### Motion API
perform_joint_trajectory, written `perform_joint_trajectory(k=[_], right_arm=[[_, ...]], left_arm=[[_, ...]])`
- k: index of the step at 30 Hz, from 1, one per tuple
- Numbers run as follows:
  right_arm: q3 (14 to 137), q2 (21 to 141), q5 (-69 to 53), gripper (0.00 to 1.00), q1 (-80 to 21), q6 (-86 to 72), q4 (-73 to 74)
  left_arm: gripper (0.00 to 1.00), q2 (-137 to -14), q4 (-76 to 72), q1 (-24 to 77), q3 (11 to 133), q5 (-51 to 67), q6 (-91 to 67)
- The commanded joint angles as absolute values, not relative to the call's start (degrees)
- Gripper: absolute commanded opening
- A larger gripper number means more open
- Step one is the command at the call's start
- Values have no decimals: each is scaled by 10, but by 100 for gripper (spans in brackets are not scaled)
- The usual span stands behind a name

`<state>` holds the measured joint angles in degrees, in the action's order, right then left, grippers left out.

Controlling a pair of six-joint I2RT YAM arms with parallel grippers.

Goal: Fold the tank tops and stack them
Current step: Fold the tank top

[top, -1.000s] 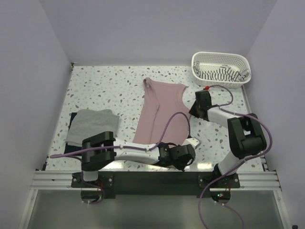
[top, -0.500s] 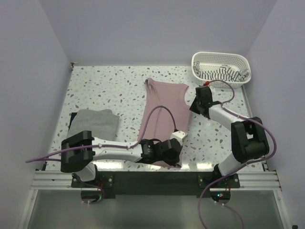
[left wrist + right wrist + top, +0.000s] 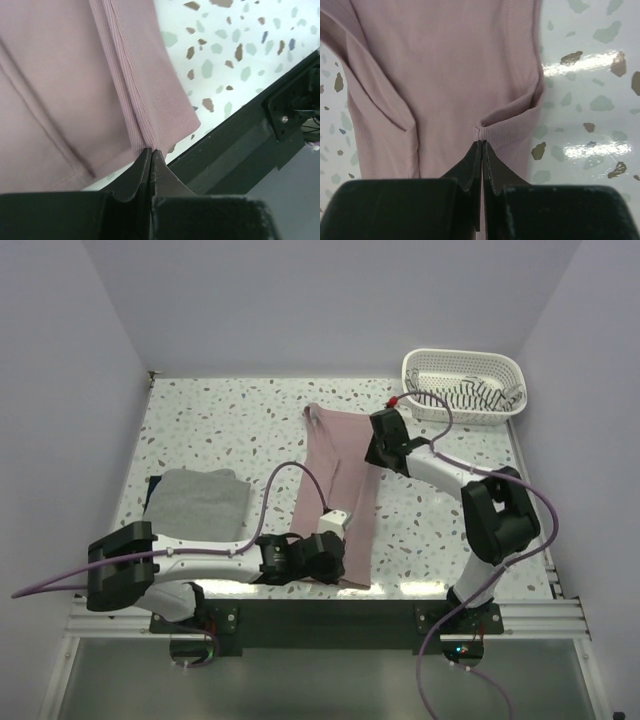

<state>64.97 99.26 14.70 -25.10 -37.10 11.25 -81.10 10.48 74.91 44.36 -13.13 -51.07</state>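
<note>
The dusty pink tank top point(image 3: 335, 475) lies lengthwise mid-table, its right side folded over to the left. My left gripper point(image 3: 338, 562) is shut on its ribbed near hem point(image 3: 145, 135), close to the table's front edge. My right gripper point(image 3: 372, 455) is shut on a bunched pinch of the pink cloth point(image 3: 485, 127) at the far end, by the armhole. A folded light grey tank top point(image 3: 197, 502) rests at the left on a dark one point(image 3: 152, 492). The striped tank top point(image 3: 465, 395) lies in the basket.
The white lattice basket point(image 3: 512, 368) stands at the back right corner. A black rail point(image 3: 240, 145) runs along the table's near edge just beside the pink hem. A purple cable loops over the cloth from the left arm.
Both grippers have swept left with the pink top's right edge, folding it over so the top is narrower. The grey stack and basket have not moved.
</note>
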Motion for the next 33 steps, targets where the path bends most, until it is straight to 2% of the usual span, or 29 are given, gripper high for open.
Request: perform_joint_trajectory(k=[1,17,31,33], right_arm=[[696,1019,179,0,-270,-380,120],[807,1121,200,0,-340,-388,141],[826,1156,195,0,-349,-387,141],[827,1157,192,0,-349,-386,140]], left_arm=[[0,-785,119,747,425,-158,-541],[0,-741,170,747,374,-183,-584],[0,-746,169,747,363,-176,-592],[3,-747,168,747,364,-175,-591]])
